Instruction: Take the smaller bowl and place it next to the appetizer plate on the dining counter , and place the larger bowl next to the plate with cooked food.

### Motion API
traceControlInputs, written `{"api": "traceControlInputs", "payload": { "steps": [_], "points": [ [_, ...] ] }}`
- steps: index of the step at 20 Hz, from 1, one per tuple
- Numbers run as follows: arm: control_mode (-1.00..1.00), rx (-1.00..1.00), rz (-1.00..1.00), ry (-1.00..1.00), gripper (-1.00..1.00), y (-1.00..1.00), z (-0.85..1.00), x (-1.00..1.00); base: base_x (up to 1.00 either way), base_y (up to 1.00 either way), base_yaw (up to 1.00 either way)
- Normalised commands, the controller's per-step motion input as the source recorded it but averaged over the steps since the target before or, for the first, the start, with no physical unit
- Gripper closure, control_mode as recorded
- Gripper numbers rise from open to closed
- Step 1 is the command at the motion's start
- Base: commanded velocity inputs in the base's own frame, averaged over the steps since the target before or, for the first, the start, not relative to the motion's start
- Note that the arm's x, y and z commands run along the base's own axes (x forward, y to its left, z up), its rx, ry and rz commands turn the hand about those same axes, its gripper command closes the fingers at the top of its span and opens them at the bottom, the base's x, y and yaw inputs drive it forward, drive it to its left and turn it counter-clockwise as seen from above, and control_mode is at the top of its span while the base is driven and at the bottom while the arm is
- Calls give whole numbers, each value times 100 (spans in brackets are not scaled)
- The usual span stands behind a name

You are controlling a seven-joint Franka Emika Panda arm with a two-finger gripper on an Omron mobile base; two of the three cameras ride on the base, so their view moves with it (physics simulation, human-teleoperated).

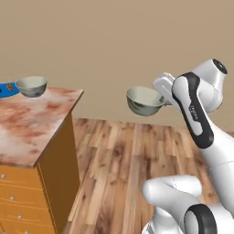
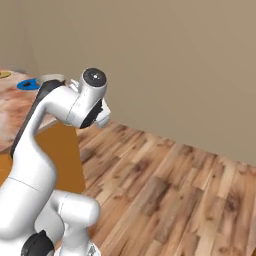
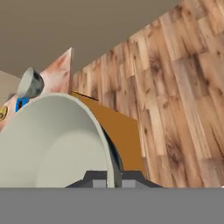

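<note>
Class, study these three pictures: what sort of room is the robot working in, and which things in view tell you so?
Probably a kitchen or dining area: a dining counter with a marbled top and drawers, a bowl beside a blue plate on it, and another bowl carried in the gripper over wooden flooring.

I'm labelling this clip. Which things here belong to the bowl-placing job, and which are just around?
Job: bowl held in the gripper; second bowl on the dining counter; blue plate beside it.
Just around: wood floor; beige wall; counter drawers.

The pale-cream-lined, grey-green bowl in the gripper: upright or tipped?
Upright: the held bowl has its rim level and opening upward, gripper on its rim, above the wood floor.
</note>
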Motion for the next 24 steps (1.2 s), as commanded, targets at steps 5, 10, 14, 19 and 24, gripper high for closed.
{"api": "traceControlInputs", "payload": {
  "steps": [5, 10, 14, 19, 24],
  "points": [
    [100, 0, 0, 0, 100, 0, 0, 0, 100, -59, 4],
    [100, 0, 0, 0, 100, 0, 0, 0, 100, -54, 1],
    [100, 0, 0, 0, 100, 0, 0, 0, 100, -46, 0],
    [100, 0, 0, 0, 100, 0, 0, 0, 100, -36, 0],
    [100, 0, 0, 0, 100, 0, 0, 0, 100, -10, 12]
  ]
}}
